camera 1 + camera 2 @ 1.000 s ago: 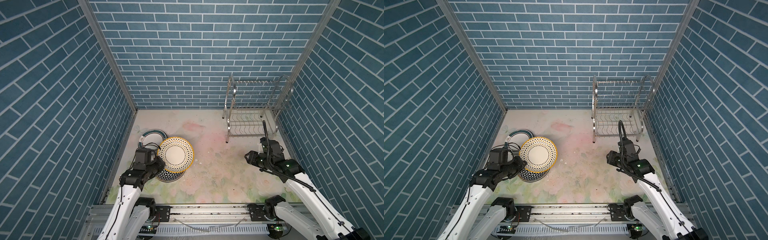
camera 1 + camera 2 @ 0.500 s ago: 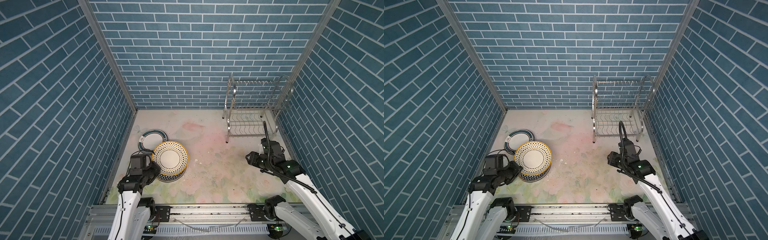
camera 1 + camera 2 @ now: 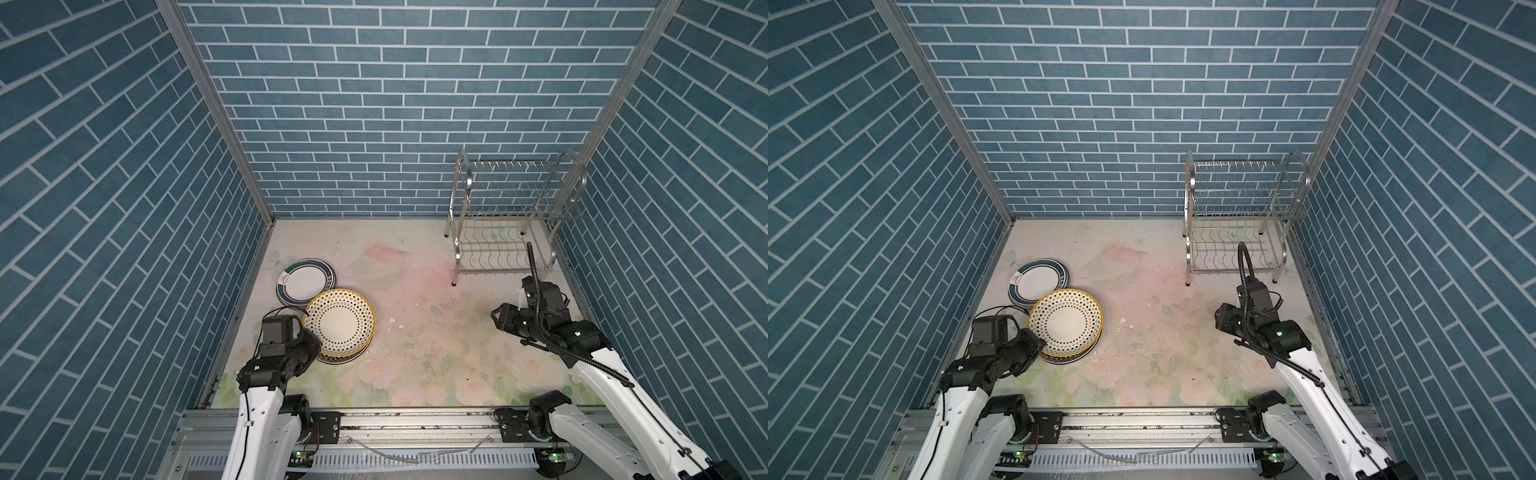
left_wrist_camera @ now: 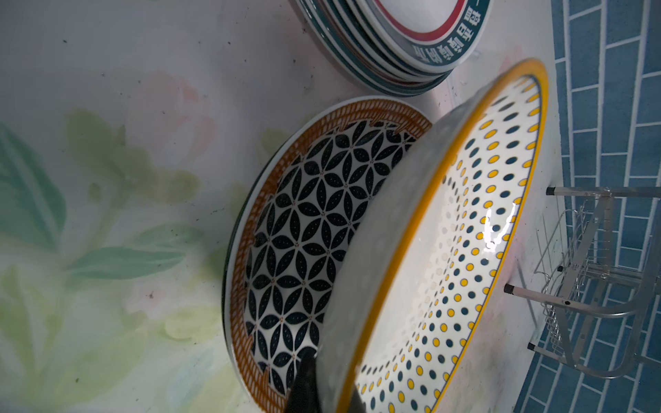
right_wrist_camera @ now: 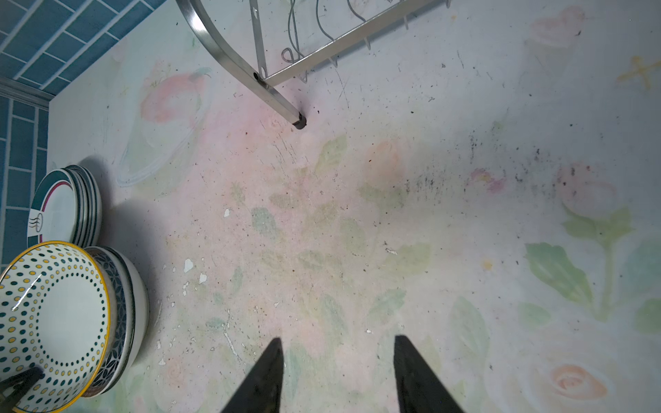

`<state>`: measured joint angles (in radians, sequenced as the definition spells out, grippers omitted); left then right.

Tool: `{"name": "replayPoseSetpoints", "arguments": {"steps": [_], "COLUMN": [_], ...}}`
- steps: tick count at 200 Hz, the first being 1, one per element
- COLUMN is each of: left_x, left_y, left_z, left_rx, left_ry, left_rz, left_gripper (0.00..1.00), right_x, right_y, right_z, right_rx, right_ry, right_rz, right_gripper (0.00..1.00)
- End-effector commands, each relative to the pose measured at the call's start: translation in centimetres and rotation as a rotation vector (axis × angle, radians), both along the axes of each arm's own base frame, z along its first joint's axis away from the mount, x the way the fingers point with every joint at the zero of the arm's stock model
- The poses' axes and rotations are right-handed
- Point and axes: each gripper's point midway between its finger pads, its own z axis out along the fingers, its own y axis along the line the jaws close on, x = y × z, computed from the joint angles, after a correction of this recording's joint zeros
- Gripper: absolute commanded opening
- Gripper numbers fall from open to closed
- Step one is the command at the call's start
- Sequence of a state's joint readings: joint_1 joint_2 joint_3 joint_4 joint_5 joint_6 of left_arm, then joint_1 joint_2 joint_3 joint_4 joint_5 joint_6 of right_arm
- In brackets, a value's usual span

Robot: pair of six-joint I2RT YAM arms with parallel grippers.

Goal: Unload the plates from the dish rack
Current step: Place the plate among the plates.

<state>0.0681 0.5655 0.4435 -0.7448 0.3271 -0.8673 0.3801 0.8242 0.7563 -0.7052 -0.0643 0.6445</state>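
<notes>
- Left wrist view: the left pincer (image 4: 327, 393) is clenched on the rim of the yellow-dotted plate (image 4: 447, 250), one finger beneath the rim and one inside it. It holds the plate tilted over the lattice plate (image 4: 304, 232), which tops a short stack on the counter (image 4: 107, 178).
- Whether the tilted plate's lower edge touches the lattice plate cannot be told from any view.
- Just beyond that stack, a second pile, the teal-banded plates (image 4: 393, 46), lies flat on the counter.
- Both top views show the dish rack (image 3: 490, 272) standing in the far right corner with both tiers bare. Judging by that, the unloading is all but done, and only this plate is left to set down.
- Right wrist view: the right pincer (image 5: 338, 341) hangs released and empty, its jaws partly spread above bare counter, well apart from rack and plates.
- Handling, as a judgement: the plate is glazed ceramic, shiny enough to throw glare. It is probably stiff, fairly heavy for an edge hold, slick under the fingers and quick to chip.
- A grip at one edge leaves most of the weight hanging away from the fingers, so the plate may pivot or slide.
- The raised rim looks like the right place to hold, bitten deep, with one finger under and one over.
- Setting it down calls for a slow, level descent so it nests in the lattice plate rather than striking it.
</notes>
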Motion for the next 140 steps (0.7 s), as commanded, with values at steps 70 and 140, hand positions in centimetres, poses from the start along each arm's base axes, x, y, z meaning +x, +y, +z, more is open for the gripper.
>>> {"name": "replayPoseSetpoints", "arguments": {"steps": [70, 140], "left_x": [1.2, 1.3], "left_y": [-0.5, -0.6], "left_z": [0.9, -0.1], "left_rx": [-0.044, -0.064], "left_ry": [-0.087, -0.07], "left_rz": [-0.006, -0.007], "left_gripper": [0.0, 0.01], "right_x": [-0.8, -1.0], "right_y": [-0.3, -0.5], "right_z": [-0.7, -0.7], "right_rx": [-0.029, -0.032], "right_ry": [0.009, 0.002], "right_rz": [0.035, 0.033], "right_gripper": [0.51, 0.51]}}
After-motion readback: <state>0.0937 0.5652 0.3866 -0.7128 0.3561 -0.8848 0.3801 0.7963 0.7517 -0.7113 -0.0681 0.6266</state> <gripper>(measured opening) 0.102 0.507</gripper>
